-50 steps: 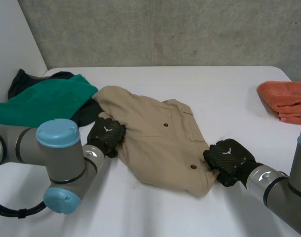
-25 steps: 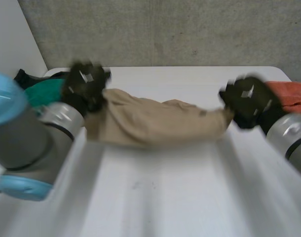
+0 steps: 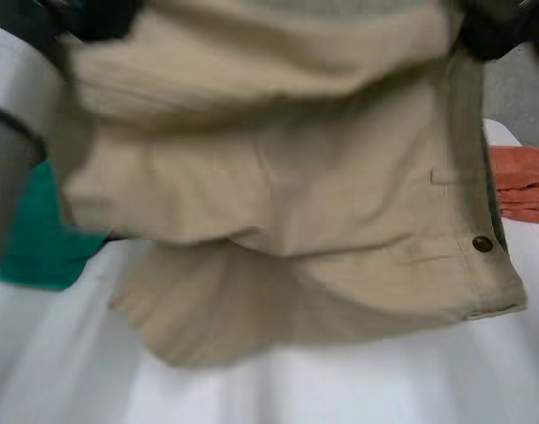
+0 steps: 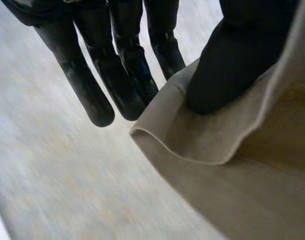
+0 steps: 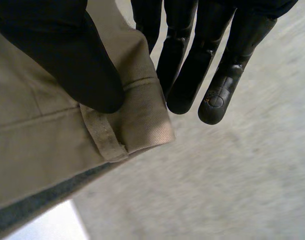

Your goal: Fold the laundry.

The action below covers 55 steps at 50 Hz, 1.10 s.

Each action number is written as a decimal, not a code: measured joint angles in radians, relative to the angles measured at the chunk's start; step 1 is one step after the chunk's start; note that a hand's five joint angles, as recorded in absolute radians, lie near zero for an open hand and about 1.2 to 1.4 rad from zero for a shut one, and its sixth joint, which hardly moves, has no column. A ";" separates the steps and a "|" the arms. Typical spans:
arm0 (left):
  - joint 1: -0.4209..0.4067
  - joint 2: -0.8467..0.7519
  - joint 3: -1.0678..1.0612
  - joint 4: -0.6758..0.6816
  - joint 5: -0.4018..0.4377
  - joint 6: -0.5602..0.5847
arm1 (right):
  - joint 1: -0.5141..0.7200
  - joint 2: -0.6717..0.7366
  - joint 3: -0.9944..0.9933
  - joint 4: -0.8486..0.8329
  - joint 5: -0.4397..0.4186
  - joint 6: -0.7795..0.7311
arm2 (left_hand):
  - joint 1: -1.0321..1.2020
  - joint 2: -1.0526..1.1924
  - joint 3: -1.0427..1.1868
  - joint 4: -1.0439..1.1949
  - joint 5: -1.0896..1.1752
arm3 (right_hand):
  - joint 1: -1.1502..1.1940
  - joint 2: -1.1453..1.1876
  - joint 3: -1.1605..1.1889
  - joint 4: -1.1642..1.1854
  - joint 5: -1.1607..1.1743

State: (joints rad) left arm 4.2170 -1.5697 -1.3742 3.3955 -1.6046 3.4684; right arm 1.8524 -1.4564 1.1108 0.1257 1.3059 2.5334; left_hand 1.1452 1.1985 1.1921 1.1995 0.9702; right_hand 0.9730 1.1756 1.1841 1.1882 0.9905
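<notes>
Head view: we hold beige shorts [image 3: 278, 194] aloft, left hand [image 3: 97, 18] pinching at eleven o'clock, right hand [image 3: 499, 31] at one; laying them flat should follow.

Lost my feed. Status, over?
Left robot hand pinching edge of tan garment, right robot hand pinching its waistband corner. Garment hangs spread between them over table. Green cloth, orange cloth off to sides.

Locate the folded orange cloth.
Head view: the folded orange cloth lies on the white table at the right, beside the held-up beige garment.
</notes>
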 measured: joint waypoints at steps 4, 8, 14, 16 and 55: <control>0.010 -0.262 0.120 0.005 0.003 0.009 | 0.044 0.215 -0.033 -0.076 0.031 -0.012 | 0.000 0.000 0.000 0.002 0.000 | 0.006 0.000 0.000 0.000 0.000; 0.030 -0.502 0.296 0.012 0.007 0.017 | 0.068 0.407 -0.062 -0.228 0.066 -0.017 | 0.000 -0.005 -0.004 -0.004 0.000 | 0.006 0.000 0.000 0.000 0.000; 0.050 -0.713 0.516 0.034 0.006 0.021 | 0.090 0.596 -0.119 -0.422 0.154 -0.019 | -0.801 -0.740 -0.725 -0.745 -0.701 | -0.734 -0.872 -0.868 -0.870 -0.838; 0.055 -0.780 0.606 0.045 0.001 0.020 | 0.102 0.658 -0.149 -0.498 0.210 -0.014 | -0.949 -0.969 -0.955 -0.971 -0.911 | -0.770 -0.945 -0.950 -0.945 -0.911; -0.298 -0.297 -0.433 -0.270 0.039 -0.163 | -0.270 0.207 0.518 0.231 -0.294 -0.361 | -0.692 -0.740 -0.733 -0.745 -0.694 | -0.546 -0.687 -0.696 -0.696 -0.690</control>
State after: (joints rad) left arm 3.9186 -1.8669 -1.8074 3.1260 -1.5660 3.3051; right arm 1.5823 -1.2496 1.6289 0.3563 1.0121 2.1722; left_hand 0.4529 0.4585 0.4596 0.4541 0.2765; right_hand 0.4268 0.4888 0.4883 0.4922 0.3007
